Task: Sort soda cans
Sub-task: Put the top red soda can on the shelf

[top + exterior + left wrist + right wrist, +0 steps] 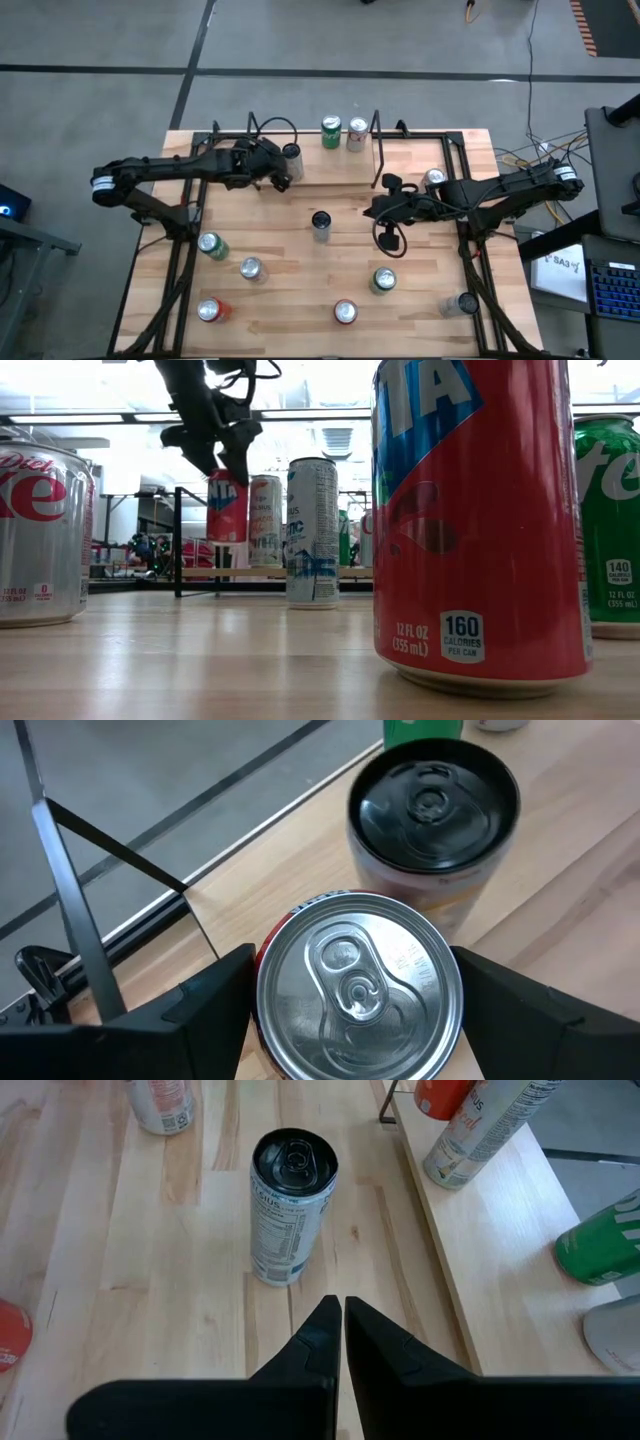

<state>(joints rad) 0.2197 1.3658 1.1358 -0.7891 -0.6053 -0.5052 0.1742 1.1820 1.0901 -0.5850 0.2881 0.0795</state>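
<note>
Left claw (275,176) sits at the rear-left of the surface (290,300), around a can (358,988) held above the raised shelf (340,165), another can (292,156) just beside it. Two cans (343,133) stand together at shelf rear-centre. Tall can (320,224) stands mid-surface, right claw (372,210) to its right. Six cans (290,288) scattered across the front; one can (434,179) by the right arm.
</note>
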